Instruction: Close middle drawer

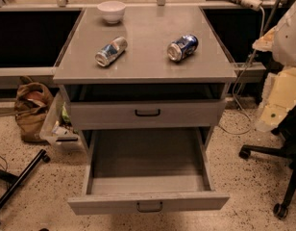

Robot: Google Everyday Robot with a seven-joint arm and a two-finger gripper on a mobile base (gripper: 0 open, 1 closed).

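A grey cabinet (145,71) stands in the middle of the camera view. The middle drawer (148,202) is pulled far out toward me. Its inside is bare, and its flat front has a small dark loop handle (149,206). Above it, the uppermost grey drawer (148,113) stands out only a little, with a dark gap over its front. The lowest drawer is hidden under the open one. My gripper is in view on the right.
Two cans, one (111,51) and another (182,47), lie on their sides on the cabinet top, with a white bowl (112,11) at the back. A brown bag (31,109) and a black stand leg (18,182) are on the left. An office chair base (282,177) and my pale bulky gripper (285,85) are on the right.
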